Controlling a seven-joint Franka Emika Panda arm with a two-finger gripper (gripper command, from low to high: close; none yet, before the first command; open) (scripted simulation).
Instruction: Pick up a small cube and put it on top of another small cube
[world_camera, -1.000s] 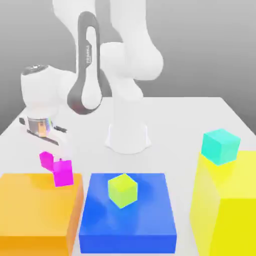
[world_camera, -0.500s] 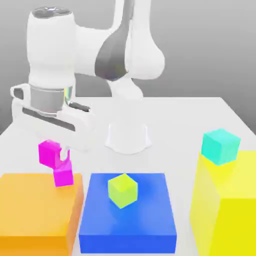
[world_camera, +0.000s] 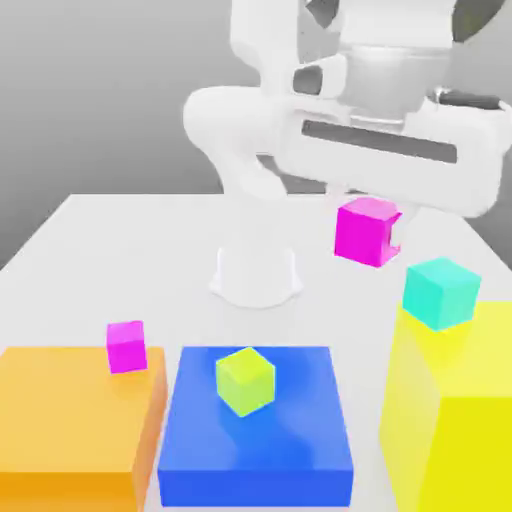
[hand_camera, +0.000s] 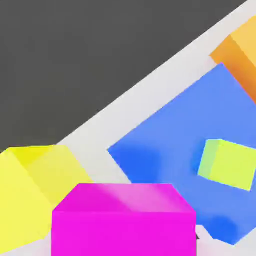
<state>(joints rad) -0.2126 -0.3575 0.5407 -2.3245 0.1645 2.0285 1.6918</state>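
My gripper (world_camera: 372, 232) hangs high at the exterior view's right, shut on a small magenta cube (world_camera: 365, 231) that it holds in the air above the white table. In the hand view that held cube (hand_camera: 123, 220) fills the near foreground. The other small magenta cube (world_camera: 127, 346) rests at the far edge of the orange block (world_camera: 70, 420), at the exterior view's left. The two cubes are far apart.
A blue block (world_camera: 258, 425) carries a lime-green cube (world_camera: 245, 380). A tall yellow block (world_camera: 455, 420) at the exterior view's right carries a teal cube (world_camera: 440, 291), just below my hand. The arm's white base (world_camera: 256, 270) stands behind them on the table (world_camera: 120, 250).
My hand has swung from the exterior view's left, beside the orange block, up and across to the right, carrying one magenta cube with it. The other magenta cube stayed on the orange block.
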